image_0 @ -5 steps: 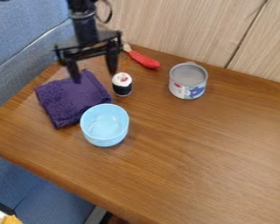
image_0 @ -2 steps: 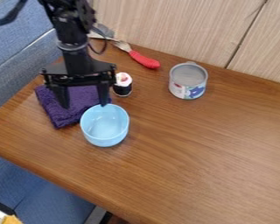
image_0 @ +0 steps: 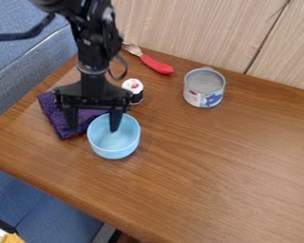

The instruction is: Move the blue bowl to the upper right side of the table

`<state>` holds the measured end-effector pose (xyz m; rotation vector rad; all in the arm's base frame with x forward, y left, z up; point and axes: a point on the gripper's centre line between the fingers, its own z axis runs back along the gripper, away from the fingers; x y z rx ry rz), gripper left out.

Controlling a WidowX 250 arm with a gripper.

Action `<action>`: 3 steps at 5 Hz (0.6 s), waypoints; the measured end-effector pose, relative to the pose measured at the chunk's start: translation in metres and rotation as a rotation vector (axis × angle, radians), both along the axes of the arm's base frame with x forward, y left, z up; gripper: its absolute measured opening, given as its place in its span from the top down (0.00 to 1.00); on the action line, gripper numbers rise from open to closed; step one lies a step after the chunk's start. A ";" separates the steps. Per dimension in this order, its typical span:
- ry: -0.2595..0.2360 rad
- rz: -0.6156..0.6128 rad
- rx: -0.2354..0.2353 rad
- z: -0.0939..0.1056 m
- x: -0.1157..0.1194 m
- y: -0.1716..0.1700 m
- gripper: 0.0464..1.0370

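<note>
The gripper (image_0: 93,126) hangs open over the left part of the table (image_0: 224,161), at the upper left edge of the blue bowl. One finger is over the inside of the blue bowl (image_0: 115,145), and the other is outside, above the purple cloth. The bowl stands upright on the wood, left of the table's middle. Whether either finger touches it, I cannot tell.
A folded purple cloth (image_0: 57,119) lies under the gripper, beside the bowl. Behind the bowl stands a sushi-shaped toy (image_0: 133,87). A red-handled fork (image_0: 156,65) and an open can (image_0: 204,87) are near the wooden wall (image_0: 193,33).
The gripper has come down and toward the camera, from above the cloth's back part to the bowl's rim, one finger now over the bowl's inside. The bowl has not moved.
</note>
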<state>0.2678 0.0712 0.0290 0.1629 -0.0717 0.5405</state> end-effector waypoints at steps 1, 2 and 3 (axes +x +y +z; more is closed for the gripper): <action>0.024 0.020 0.016 -0.007 0.001 0.004 0.09; 0.023 0.027 0.029 -0.011 0.001 0.006 0.38; 0.020 0.028 0.028 -0.010 0.002 0.006 0.68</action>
